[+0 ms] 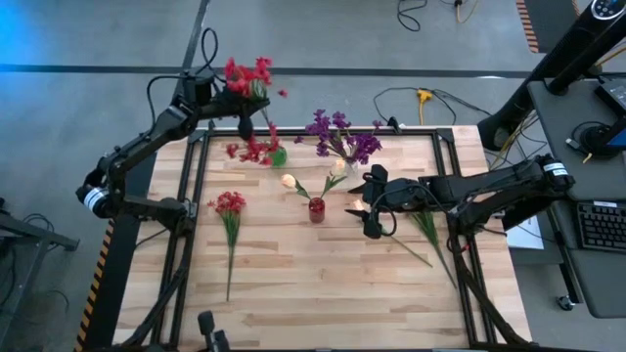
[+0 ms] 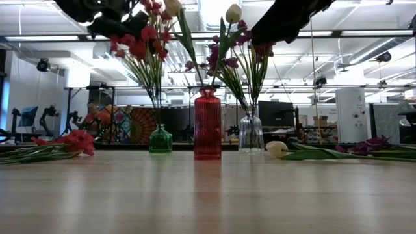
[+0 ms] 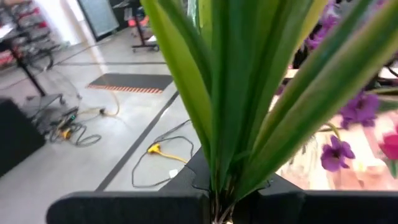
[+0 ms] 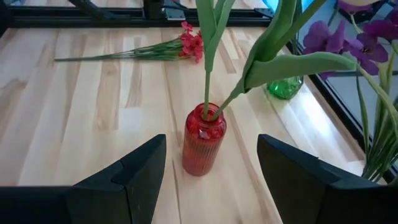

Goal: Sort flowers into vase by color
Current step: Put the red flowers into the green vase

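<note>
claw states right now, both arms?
Left claw: shut on red flowers.
Right claw: open, empty, facing the red vase.

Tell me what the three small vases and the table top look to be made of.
Red vase: seemingly ribbed glass or clear plastic; glossy, translucent, with vertical ridges. Green vase: likely tinted glass; light passes through it. Clear vase: probably glass; the room shows through it. Table top: pale wood in joined strips, matte, with visible grain and seams.

Flowers in middle vase — table centre
</note>
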{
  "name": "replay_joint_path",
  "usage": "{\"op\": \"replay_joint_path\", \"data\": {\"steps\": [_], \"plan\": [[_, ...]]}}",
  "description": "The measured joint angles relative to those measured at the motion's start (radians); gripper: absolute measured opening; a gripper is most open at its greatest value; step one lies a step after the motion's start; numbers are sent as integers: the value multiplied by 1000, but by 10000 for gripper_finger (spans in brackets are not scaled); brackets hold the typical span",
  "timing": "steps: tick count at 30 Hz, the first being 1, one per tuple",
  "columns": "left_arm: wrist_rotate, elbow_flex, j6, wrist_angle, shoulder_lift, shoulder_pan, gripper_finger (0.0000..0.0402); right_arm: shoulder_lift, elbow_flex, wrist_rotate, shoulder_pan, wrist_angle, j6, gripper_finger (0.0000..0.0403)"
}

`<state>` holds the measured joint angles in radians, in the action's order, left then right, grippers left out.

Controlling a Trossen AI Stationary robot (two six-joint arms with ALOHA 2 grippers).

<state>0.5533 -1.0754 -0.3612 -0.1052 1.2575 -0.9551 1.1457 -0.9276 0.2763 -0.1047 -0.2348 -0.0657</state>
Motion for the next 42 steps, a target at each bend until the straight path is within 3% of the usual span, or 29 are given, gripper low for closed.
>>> {"op": "replay_joint_path", "data": {"steps": [8,16,27,42], "plan": [[236,5,-48,15,0,-82,2,2,0,0,0,0,-37,249],[314,5,-47,18,33,-132,2,2,0,0,0,0,-67,248],[352,5,-52,39,132,-146,2,2,0,3,-2,8,-121,251],[328,5,-45,-54,117,-149,2,3,0,4,-2,8,-116,251]]}}
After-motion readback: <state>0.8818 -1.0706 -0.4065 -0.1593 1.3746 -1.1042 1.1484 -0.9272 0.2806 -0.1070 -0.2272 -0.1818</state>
